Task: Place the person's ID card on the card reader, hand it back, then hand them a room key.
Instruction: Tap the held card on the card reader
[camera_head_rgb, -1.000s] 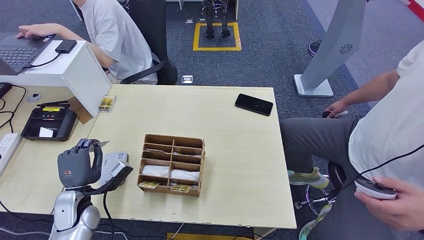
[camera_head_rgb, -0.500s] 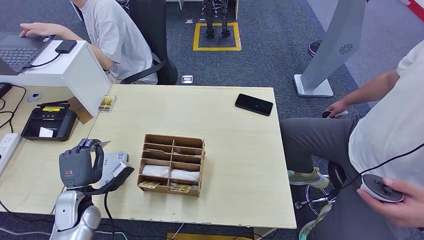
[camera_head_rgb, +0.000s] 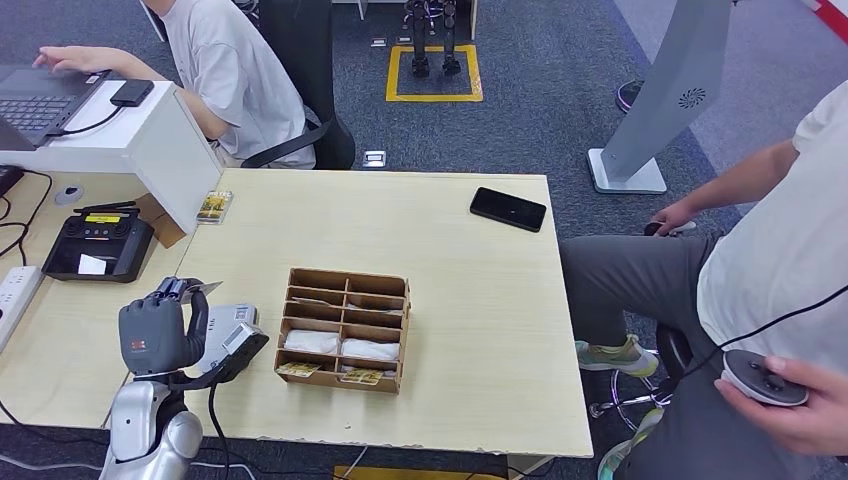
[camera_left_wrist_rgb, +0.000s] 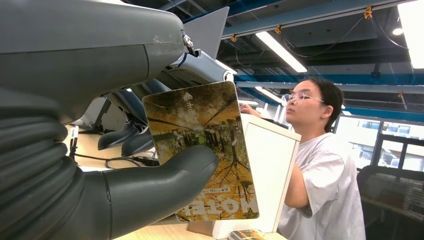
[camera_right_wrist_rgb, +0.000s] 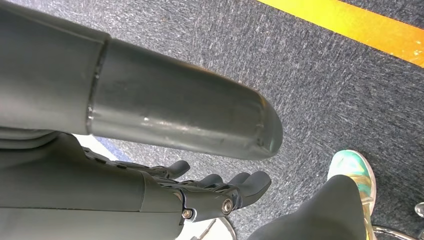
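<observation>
Clearly, the left robot hand (camera_left_wrist_rgb: 125, 165) pinches a card (camera_left_wrist_rgb: 207, 155) printed with yellow trees and "HOTEL" lettering; the right robot hand (camera_right_wrist_rgb: 220, 192) hangs with fingers loosely apart.

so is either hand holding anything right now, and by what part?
The left hand holds a card, thumb pressed on its printed face near one edge, above the card reader. The right hand holds nothing, fingers apart.

A black phone (camera_head_rgb: 508, 209) lay near the far right corner of the wooden table (camera_head_rgb: 470, 330). A black remote controller (camera_head_rgb: 97, 246) sat on the adjoining desk. A seated person (camera_head_rgb: 235, 75) typed on a laptop (camera_head_rgb: 35, 98).
</observation>
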